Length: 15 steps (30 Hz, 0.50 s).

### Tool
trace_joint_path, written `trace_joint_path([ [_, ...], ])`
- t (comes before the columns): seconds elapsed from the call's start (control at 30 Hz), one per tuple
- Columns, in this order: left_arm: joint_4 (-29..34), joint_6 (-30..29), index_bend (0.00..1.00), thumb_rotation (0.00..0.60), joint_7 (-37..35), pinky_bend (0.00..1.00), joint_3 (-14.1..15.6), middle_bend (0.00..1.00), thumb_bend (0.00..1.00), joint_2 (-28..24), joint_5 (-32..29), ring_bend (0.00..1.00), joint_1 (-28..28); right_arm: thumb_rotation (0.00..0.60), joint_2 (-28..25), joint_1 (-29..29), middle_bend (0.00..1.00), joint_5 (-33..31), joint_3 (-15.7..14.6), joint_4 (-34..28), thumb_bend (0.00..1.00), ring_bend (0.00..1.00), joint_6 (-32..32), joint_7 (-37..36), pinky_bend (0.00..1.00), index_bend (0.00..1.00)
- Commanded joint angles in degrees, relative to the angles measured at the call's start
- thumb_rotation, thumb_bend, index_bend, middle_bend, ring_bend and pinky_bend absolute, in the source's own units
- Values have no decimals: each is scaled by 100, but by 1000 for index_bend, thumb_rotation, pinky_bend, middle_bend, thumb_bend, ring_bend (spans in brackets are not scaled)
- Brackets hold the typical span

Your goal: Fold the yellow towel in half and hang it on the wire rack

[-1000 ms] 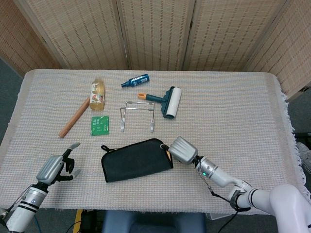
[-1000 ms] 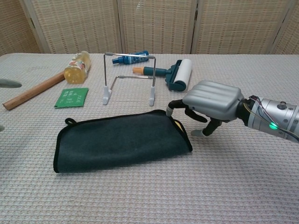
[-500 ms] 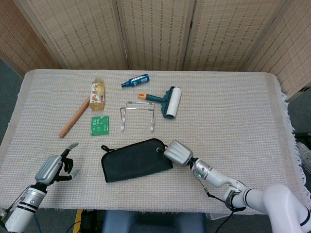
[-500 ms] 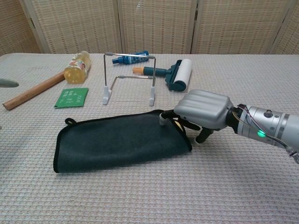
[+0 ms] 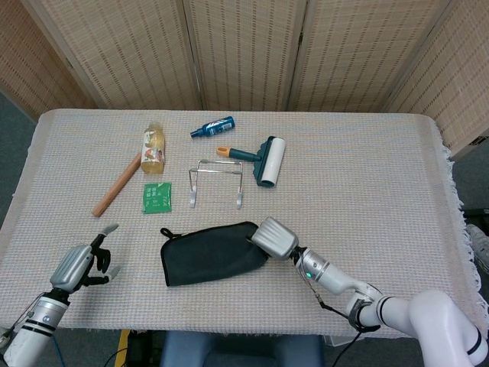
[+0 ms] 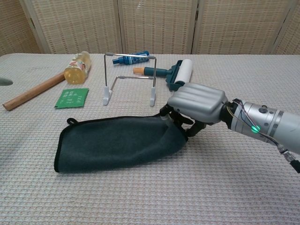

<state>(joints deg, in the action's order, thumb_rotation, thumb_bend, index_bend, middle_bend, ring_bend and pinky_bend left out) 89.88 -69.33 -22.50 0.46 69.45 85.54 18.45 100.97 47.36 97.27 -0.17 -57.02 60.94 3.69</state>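
Towel [image 6: 117, 143]: lies folded at the near middle of the table, dark side outward, just in front of the rack; no yellow face is visible now.
Towel's right end: bunched and pushed inward under the right hand, where a second ago it lay flat with a sliver of yellow showing at the corner.
Right hand [image 6: 194, 104]: fingers are curled down onto the towel's right end and appear clamped on the fabric; a second ago it was already touching the towel there.
Meaning for the task: the fold looks done already, and a grasp seems to have been taken, so lifting toward the rack is judged to be next.
Rack [image 6: 130, 77]: a wire frame, upright, nothing hung on it, just behind the towel.
Left hand [image 5: 76, 264]: held at the near left edge, well apart from the towel, fingers loosely apart and holding nothing; it has hardly moved in the head view.
Lint roller [image 5: 263, 159]: lies just right of the rack.
Spray bottle [image 5: 213, 127]: lies behind the rack.
Drink bottle [image 5: 153, 148]: lies left of the rack, beside a wooden stick [image 5: 117, 184].
Green packet [image 5: 157, 197]: lies flat left of the rack.
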Motion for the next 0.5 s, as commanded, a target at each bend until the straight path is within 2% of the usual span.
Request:
trace_joint_path([
  [0.03, 22, -25, 0, 600, 7, 855, -8, 766, 367, -27, 13, 694, -12, 600, -148, 30, 842, -44, 201, -284, 430, 943, 219, -97, 1000, 637],
  [0.23, 108, -109, 0, 600, 53, 855, -28, 766, 367, -77, 44, 693, -44, 600, -629, 177, 852, -228, 765, -1152, 438, 947, 462, 197, 1000, 667],
  [0.5, 198, -182, 0, 600, 78, 855, -14, 766, 367, -151, 113, 694, -82, 600, -1210, 415, 856, -720, 1516, -2158, 444, 948, 327, 1145, 1000, 676],
])
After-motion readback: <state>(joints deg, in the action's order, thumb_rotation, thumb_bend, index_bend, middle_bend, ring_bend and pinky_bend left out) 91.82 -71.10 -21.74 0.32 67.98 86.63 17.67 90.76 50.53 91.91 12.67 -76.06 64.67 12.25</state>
